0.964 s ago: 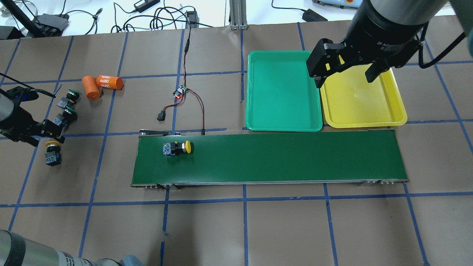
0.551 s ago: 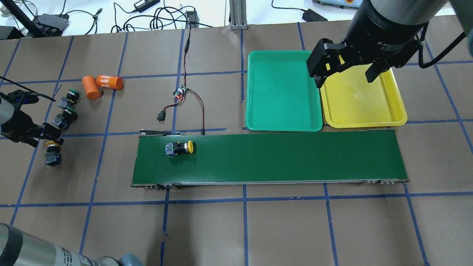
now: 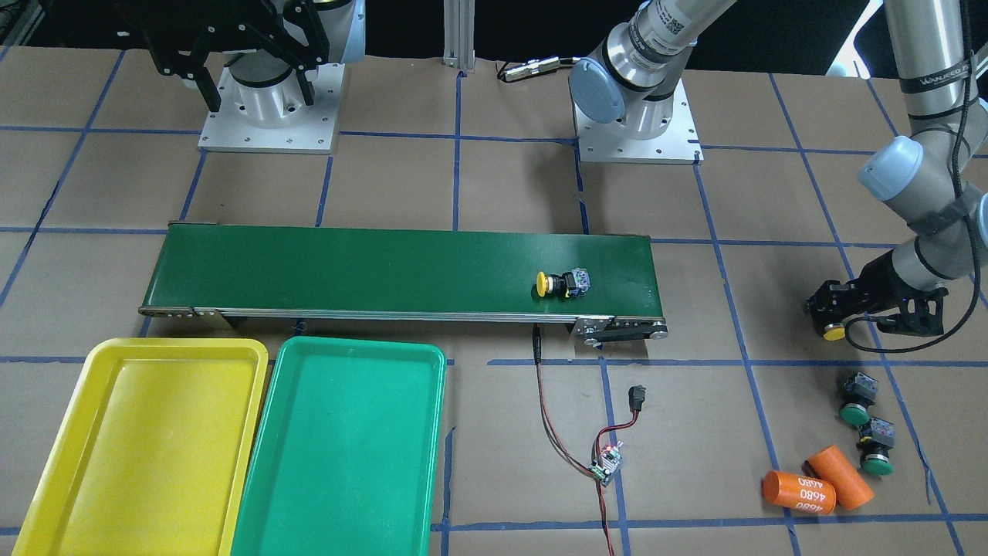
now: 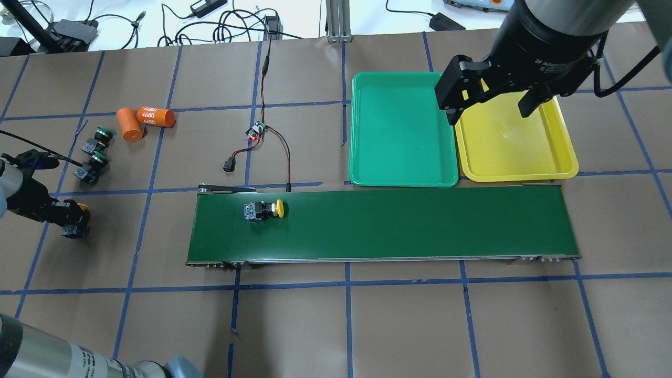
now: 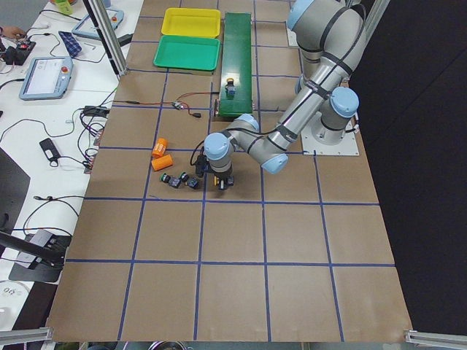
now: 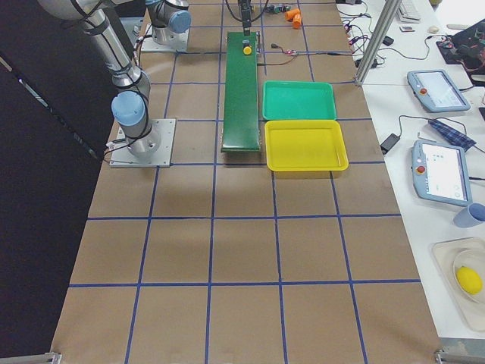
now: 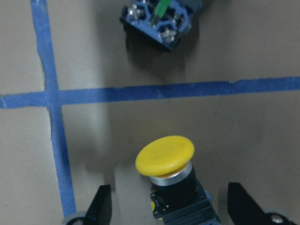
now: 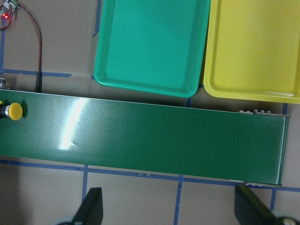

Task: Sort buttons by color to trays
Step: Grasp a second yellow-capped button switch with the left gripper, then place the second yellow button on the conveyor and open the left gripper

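One yellow button [image 7: 165,157] lies on its side on the paper between the fingers [image 7: 101,206] of my left gripper [image 4: 71,218], which is open and low around it without touching. The grey rear block of a green button [image 7: 157,21] lies just beyond, and two green buttons [image 4: 100,137] [image 4: 90,169] lie nearby. Another yellow button [image 4: 265,211] lies on its side on the conveyor belt [image 4: 420,220], near its left end. My right gripper [image 4: 493,105] hangs open high over the seam between the green tray [image 4: 401,131] and the yellow tray [image 4: 514,142]. Both trays hold nothing.
Two orange cylinders [image 4: 147,119] lie behind the green buttons. A small circuit board [image 4: 257,131] with red and black wires sits between them and the trays. Cables and power bricks lie along the far table edge.
My left gripper has slid from beside the green buttons toward the near side and now straddles the yellow button. The yellow button on the belt has travelled a little to the right. The right arm is still.
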Tool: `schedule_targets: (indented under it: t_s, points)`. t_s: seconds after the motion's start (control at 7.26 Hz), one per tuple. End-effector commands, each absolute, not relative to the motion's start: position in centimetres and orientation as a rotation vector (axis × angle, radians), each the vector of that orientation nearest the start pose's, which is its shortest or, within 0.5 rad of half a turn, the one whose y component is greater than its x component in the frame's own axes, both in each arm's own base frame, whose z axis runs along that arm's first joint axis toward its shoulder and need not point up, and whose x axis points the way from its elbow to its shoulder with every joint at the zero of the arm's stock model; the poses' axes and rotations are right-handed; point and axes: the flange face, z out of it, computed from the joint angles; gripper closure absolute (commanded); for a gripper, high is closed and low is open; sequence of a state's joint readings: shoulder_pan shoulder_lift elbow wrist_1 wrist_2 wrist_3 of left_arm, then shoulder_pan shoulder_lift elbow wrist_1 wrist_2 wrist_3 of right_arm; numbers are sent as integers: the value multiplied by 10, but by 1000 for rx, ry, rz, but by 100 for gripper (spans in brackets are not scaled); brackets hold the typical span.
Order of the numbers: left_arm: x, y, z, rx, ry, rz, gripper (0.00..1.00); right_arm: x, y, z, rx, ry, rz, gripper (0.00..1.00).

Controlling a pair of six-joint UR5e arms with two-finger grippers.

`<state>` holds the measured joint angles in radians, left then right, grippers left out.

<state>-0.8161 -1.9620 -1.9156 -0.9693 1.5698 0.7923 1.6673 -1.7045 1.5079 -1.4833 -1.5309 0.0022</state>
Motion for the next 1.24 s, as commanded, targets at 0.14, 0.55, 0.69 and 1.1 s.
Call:
schedule_targets:
  t_s: [0.14,0.55,0.69,1.1]
  points:
    - [151,-505,252,-66,3222,204,100,178,-422,573,-146,3088,-168,0]
    - [-34,-504,284,-7,3230,178,100,179,-422,573,-148,3087,-165,0]
    - [-77,-495,279,27,3222,193,98,179,-422,573,-148,3087,-167,0]
    - [-102,-476,251,-57,3210,303,66,179,-422,573,-148,3087,-167,0]
